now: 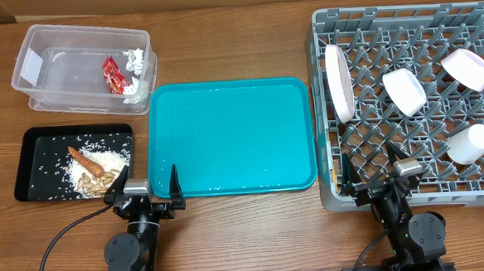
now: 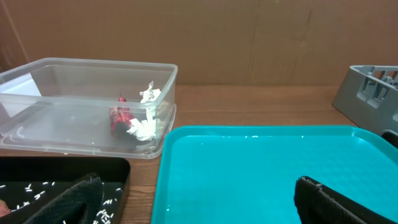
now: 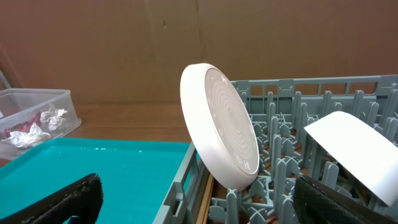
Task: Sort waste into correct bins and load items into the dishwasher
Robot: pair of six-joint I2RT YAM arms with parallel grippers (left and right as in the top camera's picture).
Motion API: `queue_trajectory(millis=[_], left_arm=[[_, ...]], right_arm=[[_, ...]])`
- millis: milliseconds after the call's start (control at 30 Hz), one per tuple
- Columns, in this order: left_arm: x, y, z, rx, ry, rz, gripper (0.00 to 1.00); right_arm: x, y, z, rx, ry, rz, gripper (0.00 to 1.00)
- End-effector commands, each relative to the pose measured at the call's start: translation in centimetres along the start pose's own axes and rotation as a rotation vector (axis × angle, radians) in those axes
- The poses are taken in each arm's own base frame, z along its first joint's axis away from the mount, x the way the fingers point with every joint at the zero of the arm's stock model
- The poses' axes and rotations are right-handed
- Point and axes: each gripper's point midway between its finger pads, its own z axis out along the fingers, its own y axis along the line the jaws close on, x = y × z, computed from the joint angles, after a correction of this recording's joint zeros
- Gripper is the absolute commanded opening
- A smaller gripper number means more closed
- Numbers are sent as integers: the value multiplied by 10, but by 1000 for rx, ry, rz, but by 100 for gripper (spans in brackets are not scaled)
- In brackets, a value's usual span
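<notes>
Think of the table as a clock, with twelve on the far side. The clear tub (image 1: 73, 74) sits at ten o'clock. Inside it, at its three o'clock end, lie the red wrapper (image 1: 113, 76) and the white tissue (image 1: 136, 62), touching each other. The black tray (image 1: 29, 167) is at eight o'clock. It holds white rice (image 1: 110, 155), beige scraps (image 1: 91, 185) and the orange carrot piece (image 1: 86, 160), which lies on the rice.

The teal tray (image 1: 230, 136) is in the middle. The grey dish rack (image 1: 402, 13) fills the three o'clock side. The plate (image 1: 339, 82) stands on its edge at the rack's nine o'clock side. Two bowls (image 1: 404, 91) (image 1: 467, 68) lean among the pegs, and the cup (image 1: 471, 142) lies at the rack's four o'clock.

The left gripper (image 1: 151, 183) is at seven o'clock, by the teal tray's near corner. Its fingers are spread wide and hold nothing. The right gripper (image 1: 370, 166) is at five o'clock, at the rack's near edge, also spread wide and holding nothing.
</notes>
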Motion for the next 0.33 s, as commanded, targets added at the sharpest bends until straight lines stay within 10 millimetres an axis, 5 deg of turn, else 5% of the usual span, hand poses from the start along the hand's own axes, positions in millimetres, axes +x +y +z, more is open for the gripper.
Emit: queue_trajectory(millis=[0,300], left_arm=[[0,0,0,6,-9,18,100],[0,0,0,6,-9,18,100]], right_arm=[[2,2,0,-10,-5,3,100],[2,2,0,-9,-5,3,100]])
